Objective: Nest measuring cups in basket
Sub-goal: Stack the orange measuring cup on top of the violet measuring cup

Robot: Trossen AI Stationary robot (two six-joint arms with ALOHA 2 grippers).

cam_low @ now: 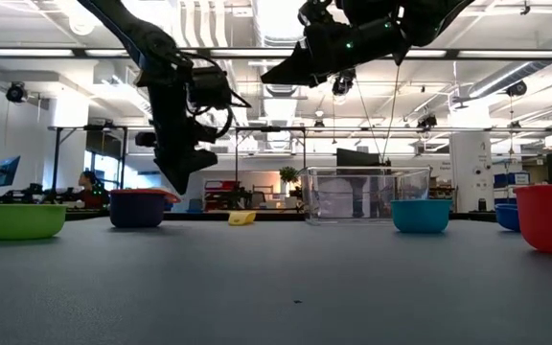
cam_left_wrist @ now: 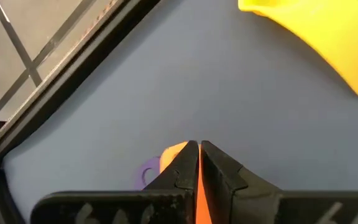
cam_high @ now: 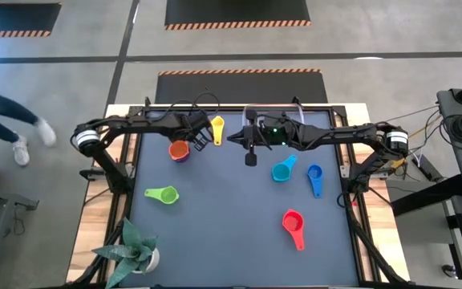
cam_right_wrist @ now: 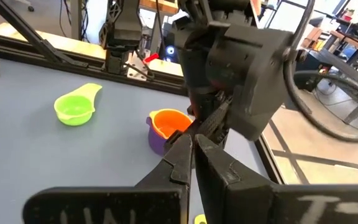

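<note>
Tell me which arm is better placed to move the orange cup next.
Left: the left gripper is shut, empty, right beside the orange cup; the right gripper hangs shut, empty, farther off.

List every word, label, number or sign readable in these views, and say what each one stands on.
No text can be read with confidence.
Right wrist view: pale marks on the right arm's own bar, cut off and blurred, not readable.
Left wrist view: faint marks on the left arm's own bar, not readable.
Measuring cups, such as the red cup and green cup: no visible markings.
Clear basket: no label visible.
</note>
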